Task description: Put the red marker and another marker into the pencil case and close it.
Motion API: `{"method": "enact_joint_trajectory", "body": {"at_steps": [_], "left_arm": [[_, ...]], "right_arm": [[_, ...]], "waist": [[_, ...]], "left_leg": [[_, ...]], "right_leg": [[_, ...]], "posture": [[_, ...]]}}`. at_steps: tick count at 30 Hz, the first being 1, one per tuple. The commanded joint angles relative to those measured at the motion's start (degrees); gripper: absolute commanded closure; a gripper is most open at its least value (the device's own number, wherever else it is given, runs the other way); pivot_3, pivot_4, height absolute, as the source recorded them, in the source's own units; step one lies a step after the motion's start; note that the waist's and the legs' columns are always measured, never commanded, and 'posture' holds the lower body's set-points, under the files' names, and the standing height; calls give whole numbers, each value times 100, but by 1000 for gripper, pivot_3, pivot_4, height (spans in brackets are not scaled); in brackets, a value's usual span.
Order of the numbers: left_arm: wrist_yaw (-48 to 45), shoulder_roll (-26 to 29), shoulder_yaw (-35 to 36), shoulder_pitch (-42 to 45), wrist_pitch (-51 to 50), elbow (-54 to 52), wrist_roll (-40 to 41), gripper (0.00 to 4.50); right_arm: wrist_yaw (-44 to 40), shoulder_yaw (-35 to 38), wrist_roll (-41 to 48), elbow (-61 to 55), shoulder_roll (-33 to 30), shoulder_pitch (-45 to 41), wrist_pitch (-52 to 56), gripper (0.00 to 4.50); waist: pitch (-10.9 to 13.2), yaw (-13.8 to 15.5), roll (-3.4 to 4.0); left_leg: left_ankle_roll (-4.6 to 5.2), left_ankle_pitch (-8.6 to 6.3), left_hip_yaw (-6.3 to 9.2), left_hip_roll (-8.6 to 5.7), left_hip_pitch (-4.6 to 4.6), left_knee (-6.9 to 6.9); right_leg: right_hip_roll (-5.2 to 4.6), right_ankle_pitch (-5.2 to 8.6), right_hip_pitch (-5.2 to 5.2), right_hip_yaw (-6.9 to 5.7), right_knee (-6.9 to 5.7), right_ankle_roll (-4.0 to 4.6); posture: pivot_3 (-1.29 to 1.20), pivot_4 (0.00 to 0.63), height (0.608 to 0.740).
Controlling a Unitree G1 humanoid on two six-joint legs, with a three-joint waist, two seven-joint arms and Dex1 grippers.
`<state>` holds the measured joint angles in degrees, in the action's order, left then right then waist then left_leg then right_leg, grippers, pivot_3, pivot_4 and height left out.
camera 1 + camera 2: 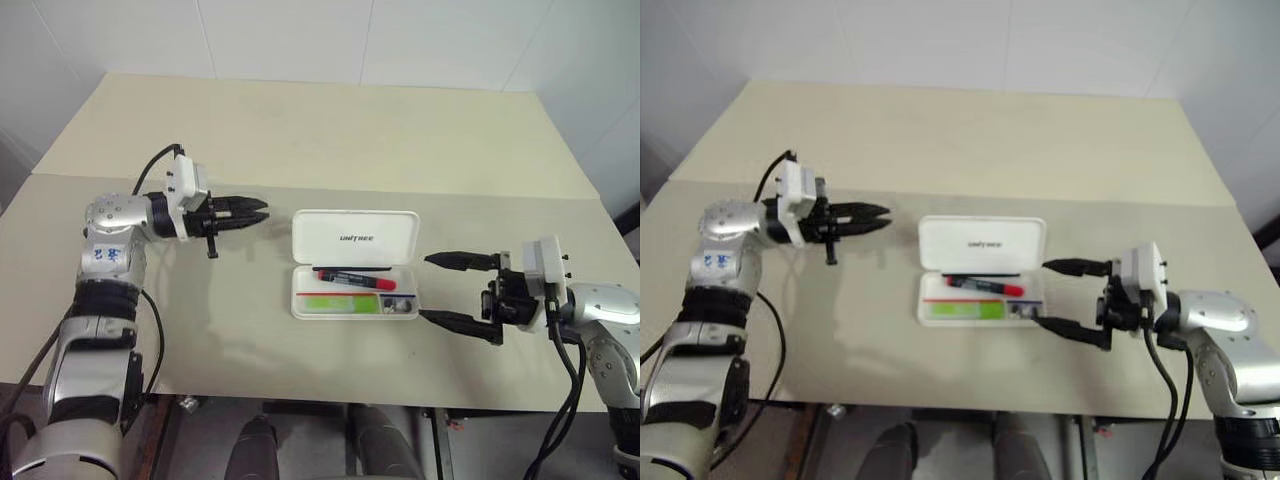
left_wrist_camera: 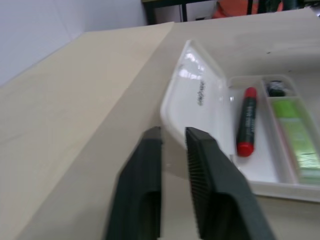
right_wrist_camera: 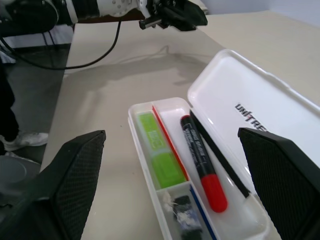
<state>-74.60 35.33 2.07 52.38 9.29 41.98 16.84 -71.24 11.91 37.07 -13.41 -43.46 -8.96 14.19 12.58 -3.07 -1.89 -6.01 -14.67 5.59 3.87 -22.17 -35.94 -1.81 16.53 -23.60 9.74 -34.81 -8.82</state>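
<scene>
The left gripper (image 1: 252, 212) sits at about 9 o'clock from the pencil case (image 1: 355, 240), a little way off. Its two black fingers are slightly apart and hold nothing. They point toward the raised lid.

The pencil case lies in the middle of the table (image 1: 300, 130) with its lid tipped back toward 12 o'clock. The red marker (image 1: 354, 278) lies inside the tray, along the back. The green marker (image 1: 335, 303) lies in the front slot, toward 6 o'clock. So both markers look to be in already, and only the closing seems left.

The right gripper (image 1: 438, 287) waits at 3 o'clock, just beside the case. Its fingers are spread wide and it holds nothing.

Next, the left fingers probably need to get behind the lid and push it down toward the tray, while the case stays put
</scene>
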Motion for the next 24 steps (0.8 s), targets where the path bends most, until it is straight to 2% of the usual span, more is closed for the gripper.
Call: {"method": "enact_joint_trajectory", "body": {"at_steps": [1,5,10,16,22,24], "left_arm": [[277,-68,-59,601,727,1092,-485,4457],[584,-263,-302,1060,1384,2197,-1084,4457],[259,-856,-352,1318,1568,2791,-1281,4457],[-612,-1373,-204,1539,1598,2911,-1159,4457],[-1664,-1461,10,1612,1423,2703,-887,4457],[-1780,-1424,-142,1541,1386,2522,-772,4457]], "right_arm": [[110,224,64,-212,-14,62,-95,0],[189,236,73,-273,-9,135,-129,0],[222,375,97,-352,-38,340,-170,0],[178,633,182,-504,-84,625,-176,0],[145,863,283,-619,-116,866,-149,0],[132,912,312,-637,-123,903,-135,0]], "waist": [[0,2,0],[0,1,0],[0,15,-1],[1,24,-2],[1,-17,-2],[1,-13,-2]], "left_leg": [[0,0,0,0,0,0],[0,0,-1,-1,-1,1],[1,-1,0,-1,-3,7],[1,-1,1,-2,-4,13],[1,-1,1,-2,0,19],[1,-1,3,-2,1,18]], "right_leg": [[0,0,0,0,0,-1],[0,-2,0,0,0,-10],[0,-16,-1,-1,-1,-39],[0,-25,-2,-1,1,-59],[0,-24,-2,0,0,-58],[0,-24,-2,0,-1,-58]], "posture": [[0,150,740],[0,150,740],[0,150,740],[0,150,740],[0,150,740],[0,150,740]]}}
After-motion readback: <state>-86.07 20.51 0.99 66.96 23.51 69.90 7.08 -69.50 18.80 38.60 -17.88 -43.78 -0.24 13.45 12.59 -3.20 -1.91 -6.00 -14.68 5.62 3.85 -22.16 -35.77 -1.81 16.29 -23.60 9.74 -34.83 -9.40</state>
